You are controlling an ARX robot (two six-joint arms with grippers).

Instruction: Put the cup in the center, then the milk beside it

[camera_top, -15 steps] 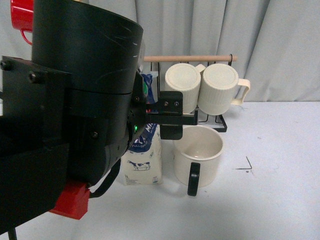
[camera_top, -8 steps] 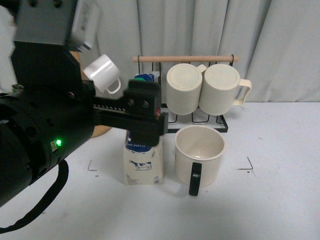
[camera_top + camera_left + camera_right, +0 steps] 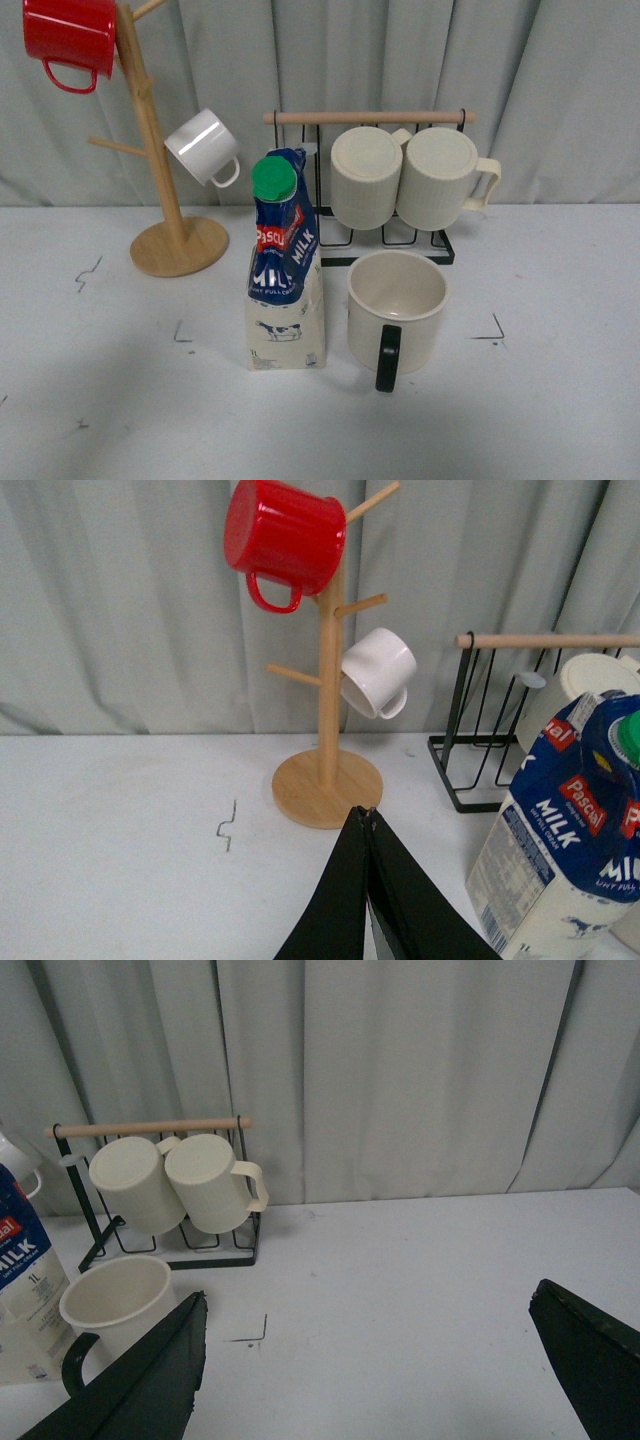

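The cup (image 3: 397,312), a wide cream mug with a black loop handle turned towards me, stands upright on the table inside the corner marks. The milk (image 3: 285,270), a blue and cream carton with a green cap, stands upright just left of it, close beside. Neither gripper shows in the front view. My left gripper (image 3: 367,815) is shut and empty, left of the milk (image 3: 565,850) and apart from it. My right gripper (image 3: 368,1310) is open and empty, with the cup (image 3: 110,1305) and milk (image 3: 25,1290) off beyond one finger.
A wooden mug tree (image 3: 165,235) at the back left carries a red mug (image 3: 68,35) and a small white cup (image 3: 203,147). A black wire rack (image 3: 395,235) behind the cup holds two ribbed cream mugs (image 3: 410,178).
The left arm, which filled the left of the front view, has drawn back out of it. The milk and the cup stand uncovered, where they were.
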